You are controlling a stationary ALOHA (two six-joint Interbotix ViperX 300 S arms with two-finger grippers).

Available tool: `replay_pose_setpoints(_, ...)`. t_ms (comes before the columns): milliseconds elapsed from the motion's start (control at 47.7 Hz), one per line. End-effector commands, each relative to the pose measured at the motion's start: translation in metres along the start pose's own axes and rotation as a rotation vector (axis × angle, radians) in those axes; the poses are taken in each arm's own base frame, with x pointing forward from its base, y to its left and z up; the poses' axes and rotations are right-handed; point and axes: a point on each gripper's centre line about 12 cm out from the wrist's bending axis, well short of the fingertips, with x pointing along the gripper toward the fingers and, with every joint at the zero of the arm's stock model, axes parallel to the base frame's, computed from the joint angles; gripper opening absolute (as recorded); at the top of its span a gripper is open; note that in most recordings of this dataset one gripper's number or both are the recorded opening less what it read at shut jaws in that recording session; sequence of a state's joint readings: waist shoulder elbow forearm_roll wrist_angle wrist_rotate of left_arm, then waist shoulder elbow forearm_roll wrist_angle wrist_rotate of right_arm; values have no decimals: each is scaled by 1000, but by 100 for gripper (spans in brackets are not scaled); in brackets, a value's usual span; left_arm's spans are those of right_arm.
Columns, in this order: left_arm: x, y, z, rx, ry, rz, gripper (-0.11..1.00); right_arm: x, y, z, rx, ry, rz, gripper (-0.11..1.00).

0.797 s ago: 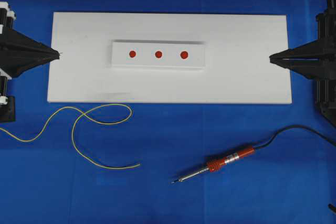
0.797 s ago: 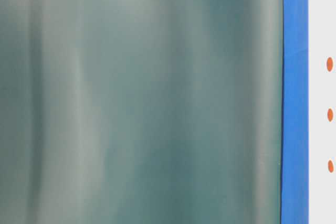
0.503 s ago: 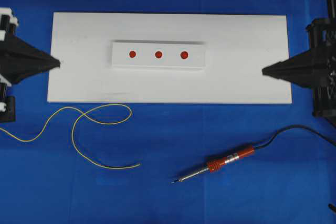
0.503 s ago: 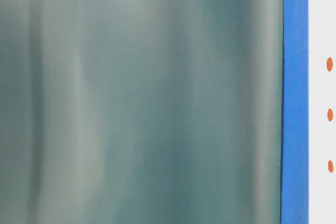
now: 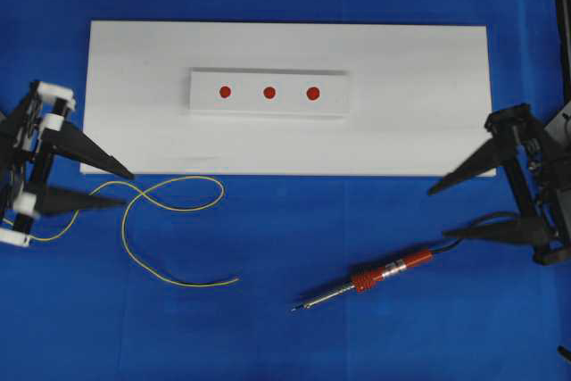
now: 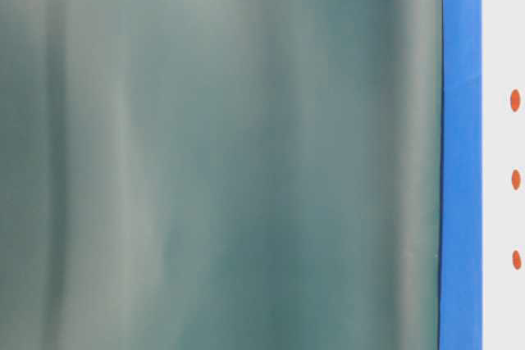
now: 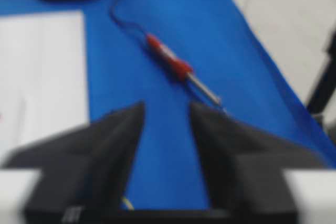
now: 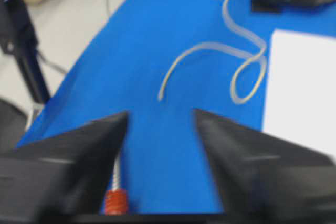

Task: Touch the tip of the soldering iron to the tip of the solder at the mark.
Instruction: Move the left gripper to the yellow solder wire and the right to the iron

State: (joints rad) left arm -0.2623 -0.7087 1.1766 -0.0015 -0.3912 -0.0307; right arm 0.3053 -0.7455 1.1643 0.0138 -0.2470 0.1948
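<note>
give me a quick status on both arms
Left gripper open over solder. Right gripper open by soldering iron. Nothing held; nothing blocking.

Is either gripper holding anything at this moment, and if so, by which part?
Nothing is held. Both the left gripper and right gripper are open; solder and soldering iron lie on the cloth.

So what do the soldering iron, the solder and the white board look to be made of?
Soldering iron: orange-red handle, probably plastic or rubber; the shaft has a silvery metallic shine, ending in a dark tip.
Solder: thin yellow wire lying in loose curls, so pliable; the colour suggests a coating, though that is uncertain.
White board: flat, matte, rigid-looking; could be foam board or painted wood.
</note>
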Motion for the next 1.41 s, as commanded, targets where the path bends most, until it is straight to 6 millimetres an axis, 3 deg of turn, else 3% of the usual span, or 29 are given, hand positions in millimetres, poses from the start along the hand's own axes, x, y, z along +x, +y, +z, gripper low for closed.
replay_pose_setpoints(0,7,-11,-3,2,14,-44,44,9,5,-2,9,20,19,68)
replay_pose_setpoints(105,12,-25,-16,9,66,-101,75,18,11,-16,9,72,41,92)
replay_pose_setpoints(189,18,-35,-30,17,118,-138,87,23,14,-28,15,99,50,90)
replay_pose_setpoints(482,41,-64,-81,26,199,-229,83,49,24,-86,48,144,80,91)
replay_pose_setpoints(818,66,-67,-146,-4,316,-215,81,75,21,-143,89,223,-9,90)
replay_pose_setpoints(1091,69,-66,-164,0,374,-206,76,86,19,-163,75,265,-32,89)
replay_pose_setpoints(1384,70,-61,-171,4,411,-187,56,91,17,-175,56,295,-42,68)
